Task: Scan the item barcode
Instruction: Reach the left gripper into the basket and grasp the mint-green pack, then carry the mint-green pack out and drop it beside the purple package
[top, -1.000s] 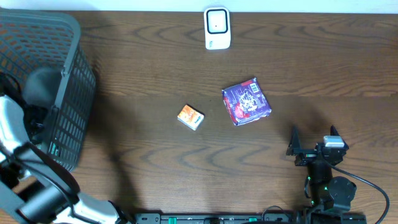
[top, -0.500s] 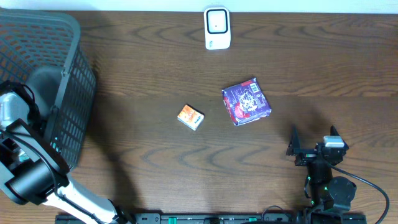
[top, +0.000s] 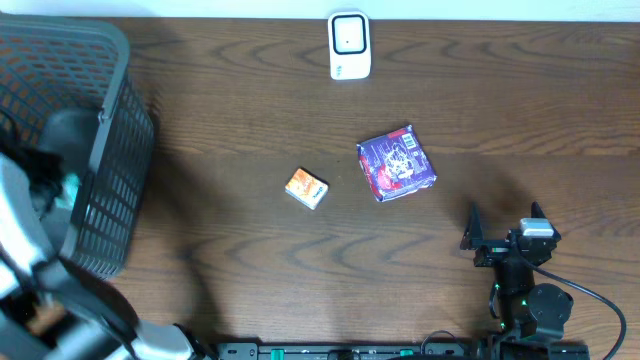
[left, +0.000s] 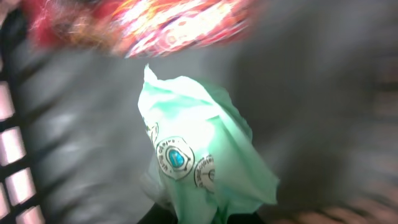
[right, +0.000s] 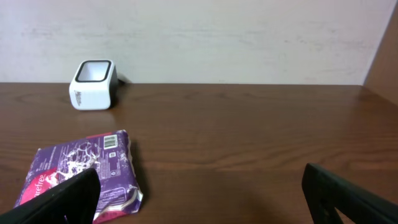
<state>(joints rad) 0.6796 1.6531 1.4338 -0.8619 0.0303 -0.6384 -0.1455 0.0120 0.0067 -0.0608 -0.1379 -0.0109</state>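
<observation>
A mint-green packet (left: 199, 155) is being lifted inside the black mesh basket (top: 120, 140) at the nine o'clock edge of the wooden counter (top: 250, 110). In the left wrist view the packet is looking thin and crinkled, its top edge is rising to a point, and round badges, one with a blue centre, are showing on its face. A blurred red and orange wrapper (left: 155, 25) is lying at twelve o'clock above it. The left fingers (top: 48, 172) are pinching the packet's lower edge, closed tight on it, and a sliver of green is showing beside them from overhead. A second ago those fingers were spread wide lower in the basket with a little green showing; since then they are clamping shut and the left arm is sitting at a new angle. Everything else is staying put: the white scanner (top: 349, 45) at twelve o'clock, the purple packet (top: 397, 163) right of centre with a barcode label by its far edge, and the small orange box (top: 306, 188) just left of it. The right fingers (right: 59, 198) are resting spread fully apart and empty at five o'clock.
</observation>
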